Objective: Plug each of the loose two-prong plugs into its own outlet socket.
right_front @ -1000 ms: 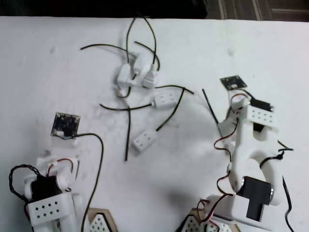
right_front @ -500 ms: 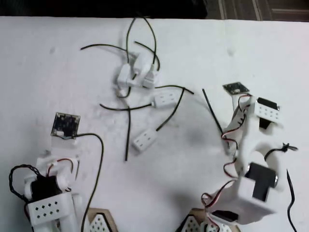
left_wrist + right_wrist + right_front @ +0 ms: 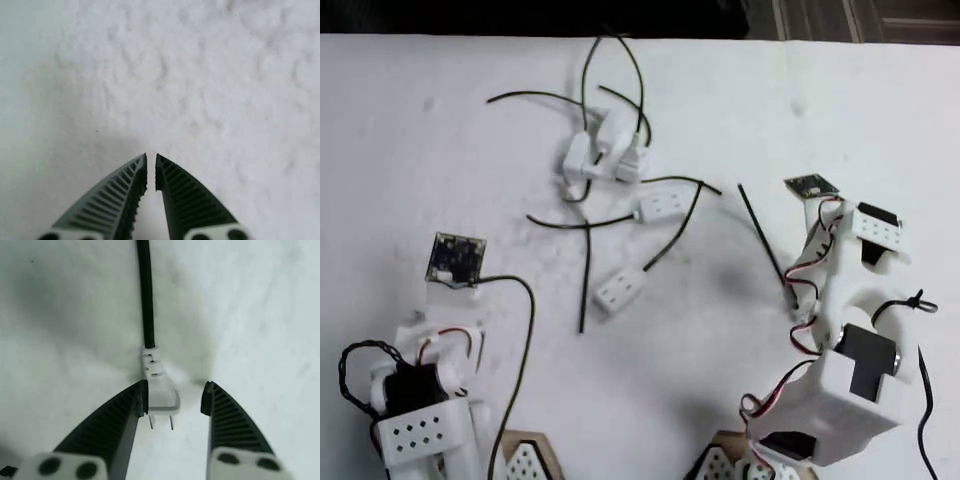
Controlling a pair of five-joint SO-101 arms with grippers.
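Plug lying flat near table's right edge, between right pincer's fingers, touching one, gap to other. Long axis running along pincer's reach: prongs facing wrist, cord trailing off toward sockets mid-table. Right pincer standing apart, arm hunching low over plug. Left pincer sitting together, empty, at near-left corner, well apart from plug.

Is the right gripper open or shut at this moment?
Open. The right gripper has its fingers standing apart, and the white plug lies between them, with a gap on one side.
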